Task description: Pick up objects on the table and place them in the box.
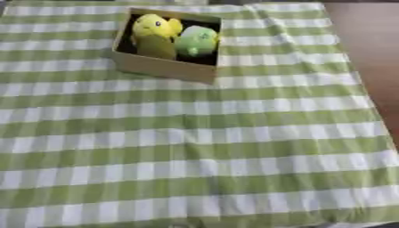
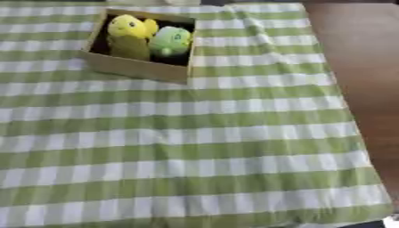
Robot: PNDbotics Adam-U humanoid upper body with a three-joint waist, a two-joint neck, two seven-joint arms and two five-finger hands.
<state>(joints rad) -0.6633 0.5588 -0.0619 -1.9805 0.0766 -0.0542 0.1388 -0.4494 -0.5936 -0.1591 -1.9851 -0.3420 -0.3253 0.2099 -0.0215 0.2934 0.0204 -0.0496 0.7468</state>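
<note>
Left eye view: looking down on a table spread with a green-and-white checked cloth [image 1: 202,147], a cardboard box standing near its far edge.
Box: a brown cardboard box [image 1: 164,67], open at the top and dark inside, sitting on the cloth towards the far left and turned a little askew to the stripes.
Yellow toy: a soft yellow toy [image 1: 154,33] stands inside the box on its left side, its rounded top poking above the rim.
Green toy: a paler green soft toy [image 1: 196,41] sits inside the box on the right, touching the yellow one or just beside it; I cannot tell which.
Details on the toys: small dark marks show on the green one, too blurred for me to make out.
Cloth: it covers nearly everything in view, with a few gentle creases running across the near half.
Table: bare dark brown wood [image 2: 358,67] shows along the right side, beyond the cloth's edge.
Left hand: nowhere to be seen from either eye, so I cannot tell how its fingers stand.
Right hand: likewise outside both views, and its fingers cannot be judged.
</note>
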